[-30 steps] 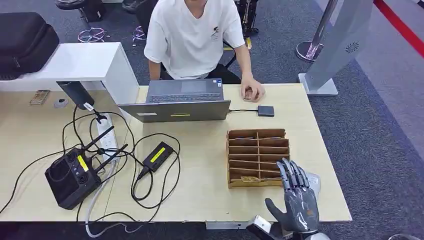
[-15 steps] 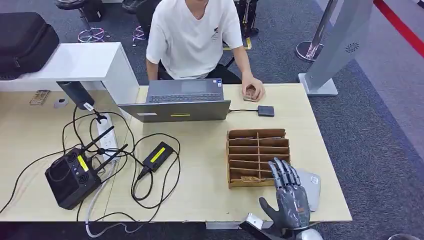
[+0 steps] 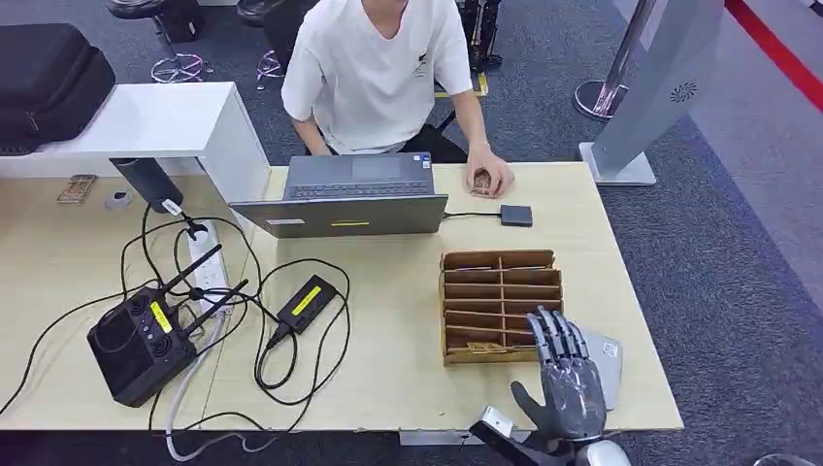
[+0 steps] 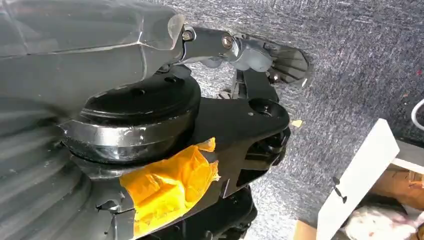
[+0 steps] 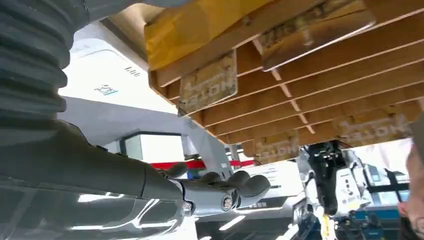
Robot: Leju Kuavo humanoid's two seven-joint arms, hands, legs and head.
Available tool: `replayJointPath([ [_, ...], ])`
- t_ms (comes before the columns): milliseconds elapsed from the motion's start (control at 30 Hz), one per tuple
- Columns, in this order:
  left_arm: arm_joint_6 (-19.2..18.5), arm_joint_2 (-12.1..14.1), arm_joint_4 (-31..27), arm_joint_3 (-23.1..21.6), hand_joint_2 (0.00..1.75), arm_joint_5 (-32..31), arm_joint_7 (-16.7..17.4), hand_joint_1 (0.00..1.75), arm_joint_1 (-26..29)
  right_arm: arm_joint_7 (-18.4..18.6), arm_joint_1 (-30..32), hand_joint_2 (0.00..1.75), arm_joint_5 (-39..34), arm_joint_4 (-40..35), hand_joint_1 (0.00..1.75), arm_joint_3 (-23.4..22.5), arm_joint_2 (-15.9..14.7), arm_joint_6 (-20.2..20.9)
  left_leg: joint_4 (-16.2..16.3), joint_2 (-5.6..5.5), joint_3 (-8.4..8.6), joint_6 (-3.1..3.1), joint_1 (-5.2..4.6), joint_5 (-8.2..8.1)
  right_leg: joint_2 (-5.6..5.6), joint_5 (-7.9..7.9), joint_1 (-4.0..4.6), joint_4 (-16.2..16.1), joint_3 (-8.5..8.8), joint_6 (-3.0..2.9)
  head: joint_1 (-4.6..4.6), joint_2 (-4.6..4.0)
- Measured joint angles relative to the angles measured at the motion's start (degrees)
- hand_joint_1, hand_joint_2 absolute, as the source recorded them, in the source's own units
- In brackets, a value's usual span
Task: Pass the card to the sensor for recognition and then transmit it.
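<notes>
"HOTEL" cards [image 5: 207, 84] in rack [image 3: 500, 303]

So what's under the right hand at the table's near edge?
A grey flat device pokes out beside the right hand, next to the wooden card rack. The part of it below the hand is covered.

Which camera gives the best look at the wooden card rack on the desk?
The head view: the whole wooden card rack shows from above, all its slots laid out, with the right hand at its near right corner. The right wrist view sees part of it close up, dividers and several cards. The left wrist view looks at the carpet.
</notes>
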Motion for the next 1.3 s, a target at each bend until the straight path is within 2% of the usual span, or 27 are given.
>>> replayJointPath([
  [367,-0.09,0.15,0.00,-0.02,1.75,0.00,0.07,0.00,-0.01,-1.53,-0.47,1.75,1.27,3.13,0.00,-7.52,1.27,0.00,0.00,0.00,0.00,0.00,0.00,0.00,0.00,0.00,0.00,0.00,0.00,0.00,0.00,0.00],
  [700,-0.11,0.17,0.00,-0.07,1.75,0.00,0.07,0.00,-0.02,-3.30,-0.70,1.75,1.25,3.98,0.00,-10.56,2.03,0.00,0.00,0.00,0.00,0.00,0.00,0.00,0.00,0.00,0.00,0.00,0.00,0.00,0.00,0.00],
  [933,-0.11,0.17,0.00,-0.39,1.75,-0.17,0.07,0.00,-0.04,-3.17,-2.15,1.75,1.42,4.09,0.00,-10.49,3.02,-0.02,0.00,0.01,0.01,0.00,0.00,0.00,0.00,0.01,0.00,0.01,0.00,-0.01,0.00,0.00],
  [1300,-0.15,0.17,0.00,-0.55,1.75,-0.33,0.13,0.00,-0.05,-1.79,-2.59,1.75,1.25,2.62,0.00,-7.06,3.45,-0.07,0.00,0.00,0.00,0.00,0.00,0.00,0.00,0.00,0.00,0.00,0.00,0.00,0.00,0.00],
])
